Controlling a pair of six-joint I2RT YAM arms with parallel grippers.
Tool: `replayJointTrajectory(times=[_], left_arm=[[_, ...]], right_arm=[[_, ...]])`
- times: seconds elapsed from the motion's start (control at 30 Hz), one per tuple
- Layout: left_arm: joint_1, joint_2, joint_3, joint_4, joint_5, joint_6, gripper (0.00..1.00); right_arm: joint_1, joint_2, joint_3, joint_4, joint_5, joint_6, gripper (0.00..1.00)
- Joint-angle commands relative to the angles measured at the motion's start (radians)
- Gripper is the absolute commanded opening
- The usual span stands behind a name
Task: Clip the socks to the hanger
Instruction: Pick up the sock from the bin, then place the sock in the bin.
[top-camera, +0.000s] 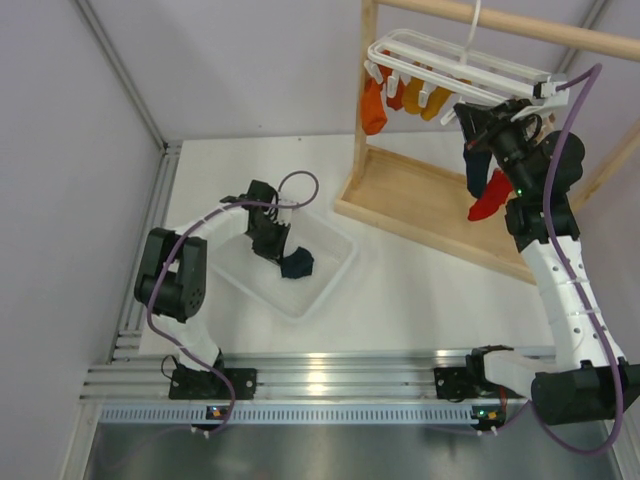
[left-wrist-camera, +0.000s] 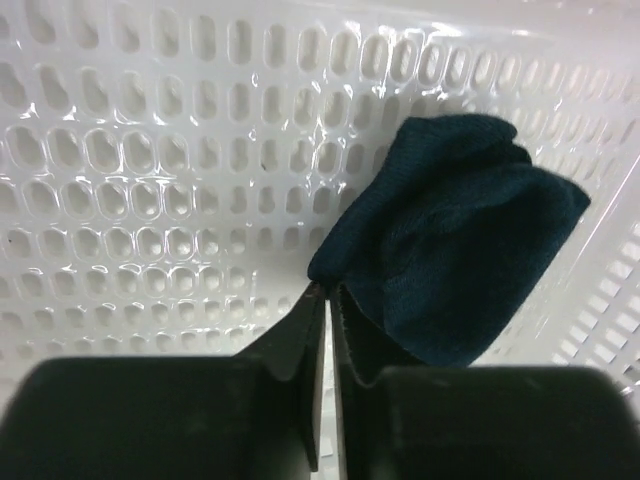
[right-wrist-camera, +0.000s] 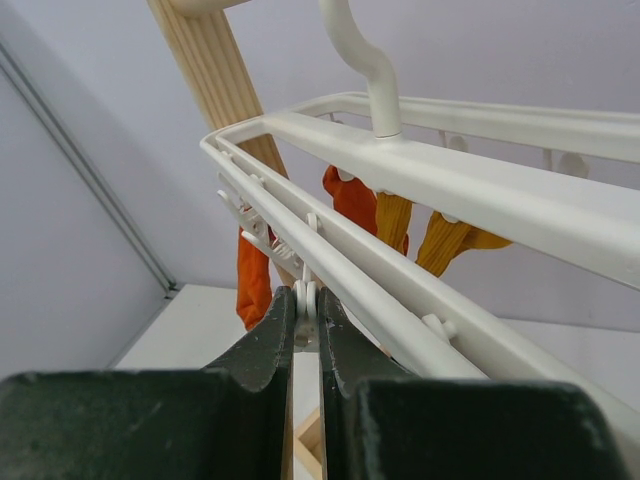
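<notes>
Left hand (left-wrist-camera: 328, 292) pinches navy sock (left-wrist-camera: 450, 230) in white basket (left-wrist-camera: 150, 150); right hand (right-wrist-camera: 307, 298) squeezes a clip (right-wrist-camera: 306, 322) on the hanger (right-wrist-camera: 480, 190).

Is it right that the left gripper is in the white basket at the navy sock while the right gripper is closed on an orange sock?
No. The right gripper is closed on a white clip of the hanger, not an orange sock, as the right wrist view shows. The rest holds: the left gripper is in the white basket at the navy sock.
</notes>
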Motion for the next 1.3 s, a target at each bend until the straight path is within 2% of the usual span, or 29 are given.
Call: replayJointTrajectory(times=[0.0, 0.03, 0.07, 0.37, 0.57, 0.7, 0.87, 1.07, 1.27], left_arm=[[-0.009, 0.007, 0.041, 0.069, -0.025, -0.017, 0.10], [-0.009, -0.002, 0.058, 0.063, -0.034, -0.013, 0.02], [-0.009, -0.014, 0.065, 0.060, -0.039, 0.008, 0.00], [-0.052, -0.292, 0.079, 0.056, -0.134, 0.255, 0.00], [-0.057, -0.439, 0.050, 0.033, -0.133, 0.366, 0.00], [-0.060, -0.537, 0.081, -0.025, 0.020, 0.397, 0.00], [-0.087, -0.603, 0.110, -0.140, 0.281, 0.417, 0.00], [-0.126, -0.579, 0.153, -0.378, 0.338, 0.582, 0.00], [-0.126, -0.450, 0.190, -0.507, 0.389, 0.703, 0.00]], right_arm=[[-0.003, -0.007, 0.041, -0.021, -0.052, -0.003, 0.00], [-0.005, -0.007, 0.039, -0.021, -0.051, -0.003, 0.00], [-0.005, -0.011, 0.038, -0.019, -0.051, -0.002, 0.00], [-0.005, -0.034, 0.010, 0.008, -0.058, 0.015, 0.00], [-0.005, -0.051, -0.010, 0.024, -0.065, 0.027, 0.00], [-0.005, -0.057, -0.014, 0.022, -0.065, 0.026, 0.00], [-0.003, -0.059, -0.013, 0.019, -0.069, 0.020, 0.00], [-0.005, -0.057, -0.004, 0.008, -0.077, 0.012, 0.00], [-0.005, -0.062, -0.008, -0.001, -0.075, 0.003, 0.00]])
